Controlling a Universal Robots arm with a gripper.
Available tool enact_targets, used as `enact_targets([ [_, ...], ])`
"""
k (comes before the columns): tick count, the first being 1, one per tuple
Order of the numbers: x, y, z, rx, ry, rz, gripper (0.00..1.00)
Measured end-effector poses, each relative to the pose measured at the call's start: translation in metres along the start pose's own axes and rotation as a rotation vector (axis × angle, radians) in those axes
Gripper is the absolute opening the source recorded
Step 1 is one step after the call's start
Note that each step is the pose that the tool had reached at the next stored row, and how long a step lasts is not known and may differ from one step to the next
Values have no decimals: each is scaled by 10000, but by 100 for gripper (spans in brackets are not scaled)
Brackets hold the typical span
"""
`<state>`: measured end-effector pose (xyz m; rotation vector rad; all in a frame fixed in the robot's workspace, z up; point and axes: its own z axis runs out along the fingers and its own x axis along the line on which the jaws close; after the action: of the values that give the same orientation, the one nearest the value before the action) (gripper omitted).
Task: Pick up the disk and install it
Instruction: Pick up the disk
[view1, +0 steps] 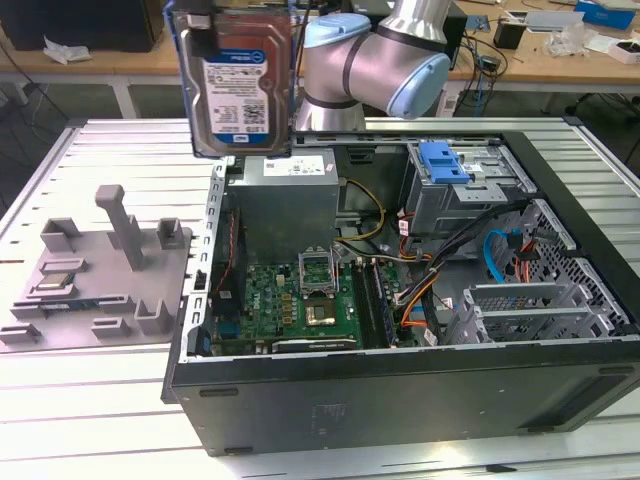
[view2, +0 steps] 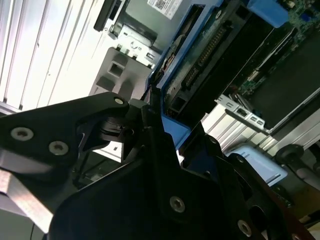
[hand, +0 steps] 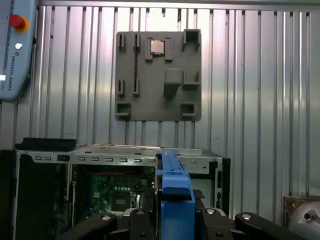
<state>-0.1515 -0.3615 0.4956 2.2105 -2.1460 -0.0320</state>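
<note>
The disk, a silver-grey hard drive with a white-and-blue label and a blue carrier frame, hangs upright in the air. It is above the rear left corner of the open computer case in the exterior view. My gripper holds it from above, at the picture's top edge. In the first wrist view the disk's blue frame edge stands between the black fingers of my gripper. In the second wrist view the gripper is clamped on the disk, whose connector side shows.
A grey fixture tray with upright posts lies on the ribbed table at the exterior view's left of the case. Inside the case are a power supply, a motherboard, cables and a drive cage with a blue latch. The arm stands behind.
</note>
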Motion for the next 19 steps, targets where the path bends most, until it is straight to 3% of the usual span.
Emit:
enact_targets([
  [10,188,-402,-40,3,-45,-1,37],
  [13,284,-596,-62,4,-89,-5,37],
  [19,408,-813,-85,6,-143,-8,37],
])
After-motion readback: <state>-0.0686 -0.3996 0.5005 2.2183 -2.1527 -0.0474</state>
